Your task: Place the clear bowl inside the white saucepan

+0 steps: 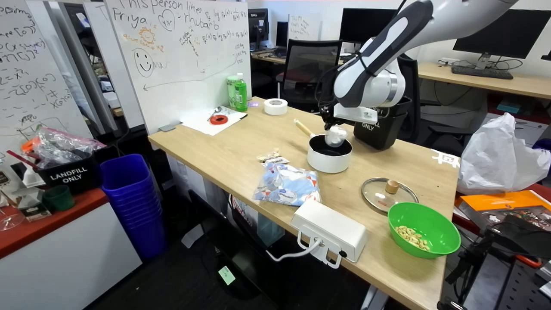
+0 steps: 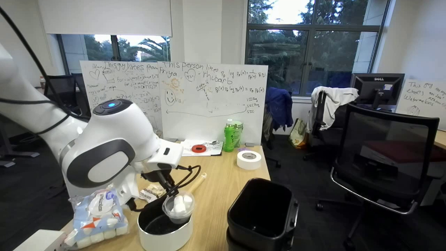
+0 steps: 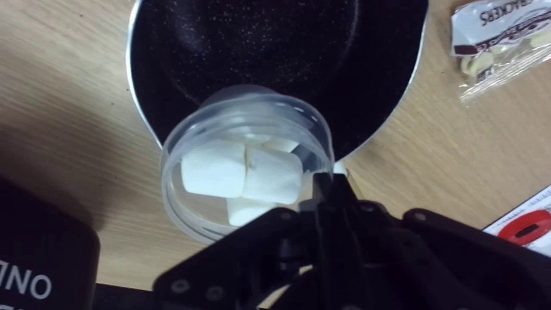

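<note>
Gripper [image 3: 326, 183] pinches the rim of the clear bowl [image 3: 256, 113], marshmallows [image 3: 215, 170] inside. Clear bowl is over the edge of the white saucepan [image 1: 328, 162]: in the wrist view, partly above the opening, partly outside. Can't tell if the two touch. Black bin [image 1: 378, 137] stands tall near the pan, on the bowl's side. Marshmallow bag [image 1: 287, 184] is just beside the pan, cracker packet [image 3: 503, 38] and white box [image 1: 329, 228] next to it. Glass lid [image 1: 377, 196] lies farther out, by the green bowl [image 1: 437, 226].
</note>
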{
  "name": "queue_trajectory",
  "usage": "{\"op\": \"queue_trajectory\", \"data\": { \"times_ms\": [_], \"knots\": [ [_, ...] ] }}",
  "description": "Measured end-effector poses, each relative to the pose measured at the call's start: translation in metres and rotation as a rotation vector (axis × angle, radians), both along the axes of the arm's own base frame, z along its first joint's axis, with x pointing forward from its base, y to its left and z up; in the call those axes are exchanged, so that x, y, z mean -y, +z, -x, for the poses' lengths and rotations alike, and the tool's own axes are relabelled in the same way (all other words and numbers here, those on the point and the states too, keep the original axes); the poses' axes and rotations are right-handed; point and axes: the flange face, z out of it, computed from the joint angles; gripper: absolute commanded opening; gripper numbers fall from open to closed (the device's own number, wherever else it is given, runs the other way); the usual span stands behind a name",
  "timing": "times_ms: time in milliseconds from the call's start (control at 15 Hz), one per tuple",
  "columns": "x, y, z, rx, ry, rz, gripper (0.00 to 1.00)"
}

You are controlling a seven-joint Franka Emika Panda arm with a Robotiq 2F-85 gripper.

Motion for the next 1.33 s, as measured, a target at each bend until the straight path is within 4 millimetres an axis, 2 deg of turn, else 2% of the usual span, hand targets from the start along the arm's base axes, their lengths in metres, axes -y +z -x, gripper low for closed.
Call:
{"op": "queue_trajectory", "data": {
  "times_ms": [133,600,867,933,1000,1333],
  "knots": [
    [0.001,-0.004,0.004,-0.016,-0.010,0.020,0.00],
    [-0.031,-0.016,0.009,-0.050,0.054,0.040,0.00],
    [-0.036,-0.024,0.012,-0.075,0.075,0.053,0.00],
    [-0.036,-0.027,0.013,-0.082,0.079,0.055,0.11],
    [-0.037,-0.030,0.014,-0.087,0.082,0.056,0.27],
    [-0.043,-0.035,0.015,-0.099,0.091,0.052,0.62]
  ]
}}
